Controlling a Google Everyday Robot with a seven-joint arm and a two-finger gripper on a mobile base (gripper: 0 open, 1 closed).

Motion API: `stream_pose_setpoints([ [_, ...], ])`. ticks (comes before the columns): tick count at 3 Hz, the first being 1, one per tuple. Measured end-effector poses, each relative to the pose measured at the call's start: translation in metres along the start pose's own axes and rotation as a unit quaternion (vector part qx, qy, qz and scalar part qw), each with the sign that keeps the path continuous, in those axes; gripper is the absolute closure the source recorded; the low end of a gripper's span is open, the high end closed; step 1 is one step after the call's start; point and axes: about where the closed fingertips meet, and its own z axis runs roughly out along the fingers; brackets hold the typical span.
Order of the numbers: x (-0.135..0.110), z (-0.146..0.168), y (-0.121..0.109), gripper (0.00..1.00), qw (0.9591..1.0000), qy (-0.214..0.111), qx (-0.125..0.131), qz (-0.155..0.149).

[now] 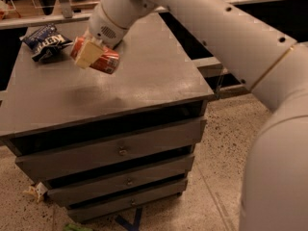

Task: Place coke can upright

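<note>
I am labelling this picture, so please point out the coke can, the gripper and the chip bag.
coke can [109,61]: camera view, its red side.
gripper [89,56]: camera view, its tip, clamped on the can above the table [149,81].
chip bag [44,41]: camera view, its blue front.

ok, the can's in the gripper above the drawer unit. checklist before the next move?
1. Grip: the gripper is shut on the coke can. Ok.
2. Can upright: it hangs tilted, nearly on its side. Not ok.
3. Clear of the cabinet top: the can is held above it, with its shadow on the surface below. Ok.
4. Landing spot: bare grey surface under the can. Ok.
5. Room from the chip bag: it lies at the far corner and looks close to the can in this view, but the real gap is unclear. Cannot tell.
</note>
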Motion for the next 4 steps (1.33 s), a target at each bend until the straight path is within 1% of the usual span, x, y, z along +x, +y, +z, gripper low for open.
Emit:
stream_pose_setpoints([
  [1, -0.005, -0.001, 0.006, 1.0, 0.9901, -0.14, 0.002, 0.012],
  [2, -0.001, -0.022, -0.008, 1.0, 0.9659, -0.253, 0.049, 0.021],
  [3, 0.005, -0.04, -0.02, 1.0, 0.9438, -0.315, 0.094, 0.031],
  [4, 0.013, -0.046, -0.025, 1.0, 0.9349, -0.331, 0.119, 0.046],
])
